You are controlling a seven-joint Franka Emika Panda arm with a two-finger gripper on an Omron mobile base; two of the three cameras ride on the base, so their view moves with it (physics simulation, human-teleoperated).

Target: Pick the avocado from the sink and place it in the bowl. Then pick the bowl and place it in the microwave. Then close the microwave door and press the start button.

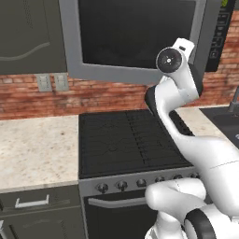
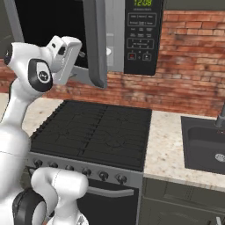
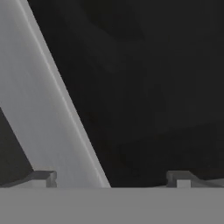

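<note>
Fingertips of the gripper (image 3: 111, 178) stand spread wide with nothing between them, pressed up close to the microwave door (image 3: 48, 109); the hand view looks straight at the door's grey frame and its dark window beside it. In the right base view the hand sits against the outer face of that door (image 2: 97, 44), which hangs swung out from the microwave (image 2: 127, 37) above the stove (image 2: 94, 134). The left base view shows the same door (image 1: 135, 39) as a wide grey-framed pane with the arm's wrist raised in front of its lower right part.

By my reading, the step in hand is closing the door: the empty hand is placed to push, not to grasp. Whether the bowl is inside cannot be told, since the door hides the cavity. The sink (image 2: 206, 143) at the right shows bare dark floor and no avocado.

Next, the push should carry the door round on its hinge until it shuts flush, then the hand must reach the black keypad (image 2: 141, 37) for the start button.
</note>
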